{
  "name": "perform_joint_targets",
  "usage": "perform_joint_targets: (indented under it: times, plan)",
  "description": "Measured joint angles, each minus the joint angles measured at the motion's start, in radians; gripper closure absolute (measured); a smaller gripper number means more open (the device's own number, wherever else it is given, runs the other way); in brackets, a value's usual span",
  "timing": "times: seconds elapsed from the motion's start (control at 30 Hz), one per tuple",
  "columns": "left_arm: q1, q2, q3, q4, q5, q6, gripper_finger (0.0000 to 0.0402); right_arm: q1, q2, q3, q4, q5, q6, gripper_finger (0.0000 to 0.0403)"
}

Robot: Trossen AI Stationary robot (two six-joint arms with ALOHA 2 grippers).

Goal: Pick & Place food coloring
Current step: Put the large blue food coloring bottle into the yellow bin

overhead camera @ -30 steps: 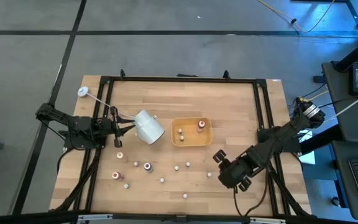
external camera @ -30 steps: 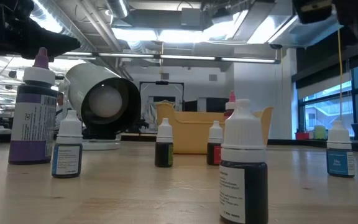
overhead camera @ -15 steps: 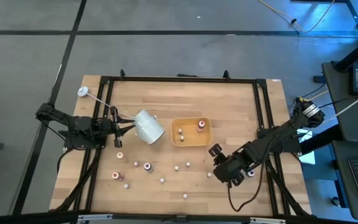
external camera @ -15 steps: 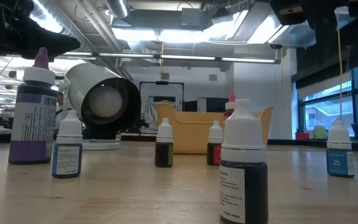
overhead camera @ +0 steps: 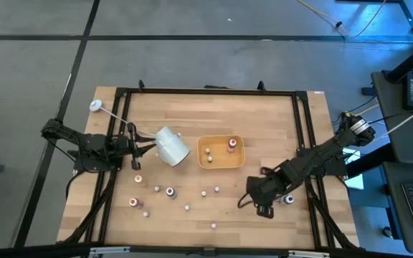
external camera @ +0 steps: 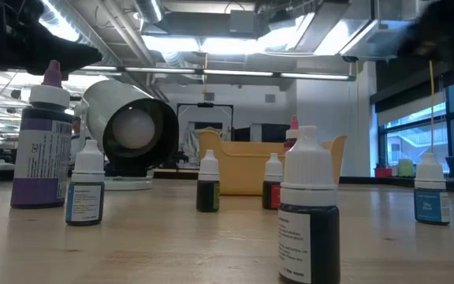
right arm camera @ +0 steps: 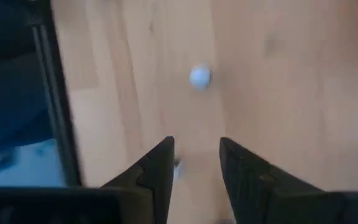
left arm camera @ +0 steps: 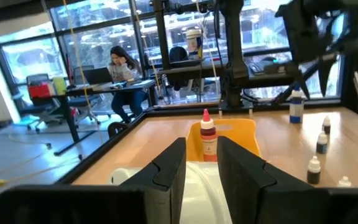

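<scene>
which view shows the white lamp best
The low view: the white lamp has its head up over the table, open end toward the camera. The high view shows it tilted beside the orange tray; the left wrist view only catches its rim; the right wrist view misses it.

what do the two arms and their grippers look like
Both arms are dark, jointed and boxy. The left gripper and right gripper each have two flat dark fingers. The right arm has a pale ring near its base, where a light cable runs off. No markings are readable.

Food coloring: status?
Left gripper part open, empty, at the lamp. Right gripper open, empty, bottle just ahead. Three bottles in tray, rest loose on table. Nothing visibly blocking.
</scene>
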Motion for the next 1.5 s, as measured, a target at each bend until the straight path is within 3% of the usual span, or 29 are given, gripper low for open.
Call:
perform_joint_targets:
  times: [0.2, 0.33, 0.6, 0.77, 0.9, 1.03, 1.23, 1.5]
  plan:
    - [0.0, 0.0, 0.0, 0.0, 0.0, -0.073, 0.0313, 0.055, -0.003, 0.0, -0.141, 0.013, 0.277, 0.0273]
    - [0.0, 0.0, 0.0, 0.0, 0.0, -0.073, 0.0313, 0.074, -0.003, 0.0, -0.144, 0.026, 0.329, 0.0261]
    - [0.0, 0.0, 0.0, 0.0, 0.0, -0.073, 0.0313, 0.079, -0.003, 0.0, -0.106, 0.073, 0.277, 0.0159]
    - [0.0, 0.0, 0.0, 0.001, 0.0, -0.072, 0.0313, 0.079, 0.0, 0.001, -0.025, 0.058, 0.319, 0.0124]
    - [0.0, 0.0, 0.0, 0.016, -0.002, -0.072, 0.0313, 0.093, -0.009, 0.001, -0.062, 0.0, 0.338, 0.0123]
    - [0.0, 0.0, 0.0, 0.017, -0.002, -0.072, 0.0313, 0.149, -0.076, 0.002, -0.154, 0.066, 0.4, 0.0131]
    - [0.0, 0.0, 0.0, 0.016, -0.012, 0.02, 0.0313, 0.228, -0.145, 0.001, -0.328, 0.118, 0.675, 0.0138]
    - [0.0, 0.0, 0.0, 0.016, -0.012, 0.067, 0.0313, 0.267, -0.12, 0.001, -0.353, 0.118, 0.743, 0.0139]
